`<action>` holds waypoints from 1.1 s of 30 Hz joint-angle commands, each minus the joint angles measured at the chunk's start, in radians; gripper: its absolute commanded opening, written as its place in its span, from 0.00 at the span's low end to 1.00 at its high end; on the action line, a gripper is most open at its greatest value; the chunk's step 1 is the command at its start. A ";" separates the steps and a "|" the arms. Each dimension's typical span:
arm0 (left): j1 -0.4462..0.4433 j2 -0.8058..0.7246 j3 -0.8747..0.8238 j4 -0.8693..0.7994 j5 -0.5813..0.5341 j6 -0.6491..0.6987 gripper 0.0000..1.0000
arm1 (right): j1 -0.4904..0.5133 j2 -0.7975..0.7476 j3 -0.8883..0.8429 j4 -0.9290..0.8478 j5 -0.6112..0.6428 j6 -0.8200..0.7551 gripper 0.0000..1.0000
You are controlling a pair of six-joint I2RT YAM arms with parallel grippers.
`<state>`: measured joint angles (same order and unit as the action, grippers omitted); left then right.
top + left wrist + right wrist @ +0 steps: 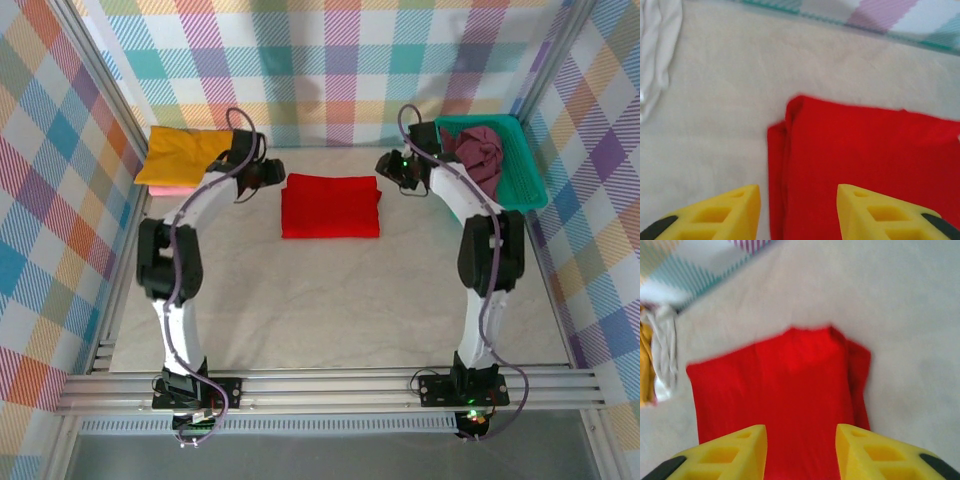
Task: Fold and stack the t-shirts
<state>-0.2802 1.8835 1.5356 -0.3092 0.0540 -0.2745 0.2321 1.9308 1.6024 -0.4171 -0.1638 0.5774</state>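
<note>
The bright red t-shirt (330, 205) lies folded into a flat rectangle in the middle of the table. My left gripper (272, 175) hovers at its left edge, open, yellow fingers straddling the folded edge (785, 165). At the shirt's right edge my right gripper (385, 165) is also open above the red cloth (780, 390). Neither holds anything. The mustard yellow t-shirt (185, 152) lies folded at the back left on top of the pink one (170, 188). A white t-shirt (655, 50) shows beside that pile. The dark maroon t-shirt (485, 150) is crumpled in the basket.
A teal mesh basket (530, 185) stands at the back right corner. Checked walls close in the table on three sides. Bare tabletop (330, 300) stretches from the red shirt to the arm bases.
</note>
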 commanded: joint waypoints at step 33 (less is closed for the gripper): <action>-0.252 -0.113 -0.720 0.355 -0.050 -0.276 0.18 | 0.179 -0.198 -0.669 0.189 -0.008 0.057 0.00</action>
<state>-0.5060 1.8008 0.8791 0.1825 0.0776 -0.5060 0.3965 1.8023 0.9791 -0.1173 -0.1982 0.6090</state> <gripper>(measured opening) 0.176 0.042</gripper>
